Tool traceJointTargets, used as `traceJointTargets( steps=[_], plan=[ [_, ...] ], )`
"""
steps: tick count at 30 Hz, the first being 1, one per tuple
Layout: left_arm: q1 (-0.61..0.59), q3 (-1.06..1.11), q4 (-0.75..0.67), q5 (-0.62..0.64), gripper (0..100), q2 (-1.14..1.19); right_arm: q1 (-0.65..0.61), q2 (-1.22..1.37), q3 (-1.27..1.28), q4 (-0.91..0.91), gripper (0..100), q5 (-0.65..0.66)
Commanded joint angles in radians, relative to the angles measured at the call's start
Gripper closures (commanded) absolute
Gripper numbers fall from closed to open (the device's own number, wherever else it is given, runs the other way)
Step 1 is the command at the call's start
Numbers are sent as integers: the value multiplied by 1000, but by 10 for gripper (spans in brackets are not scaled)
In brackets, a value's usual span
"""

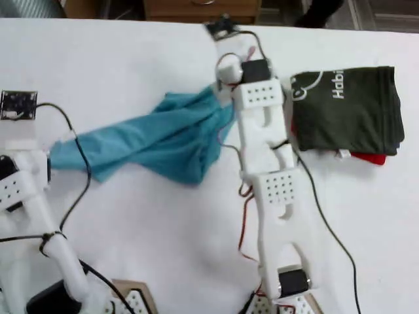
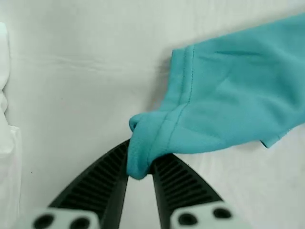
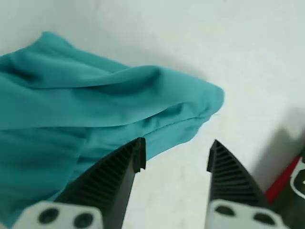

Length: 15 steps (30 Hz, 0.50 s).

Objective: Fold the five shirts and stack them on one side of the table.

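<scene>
High view: green shirt (image 1: pixel 347 108) folded upon red shirt (image 1: pixel 370 157); teal shirt (image 1: pixel 163 137) unfolded, left gripper (image 2: pixel 141 160) pinching it, right gripper (image 3: pixel 177 145) spread.

Crumpled teal shirt (image 1: pixel 163 137), folded dark shirt (image 1: pixel 347 114)

White perforated arms (image 1: pixel 270 134); black servos (image 1: pixel 255 70); black and red cables (image 1: pixel 326 219); black ribbed fingers (image 2: pixel 100 179) on white bases.

Wooden cabinet (image 1: pixel 196 9) in background; small black board (image 1: pixel 18 105) on white mount.
</scene>
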Motion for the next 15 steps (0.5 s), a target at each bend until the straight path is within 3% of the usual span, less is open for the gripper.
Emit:
traceJointTargets(
  steps=[1,9,15],
  plan=[
    [11,-27,-15,-11,975,-26,-56,-59,-48,76,818,8],
    [11,-38,-15,-11,975,-26,-160,-58,195,76,817,-167],
    [11,-38,-15,-11,975,-26,-203,-58,269,76,740,-238]
  ],
)
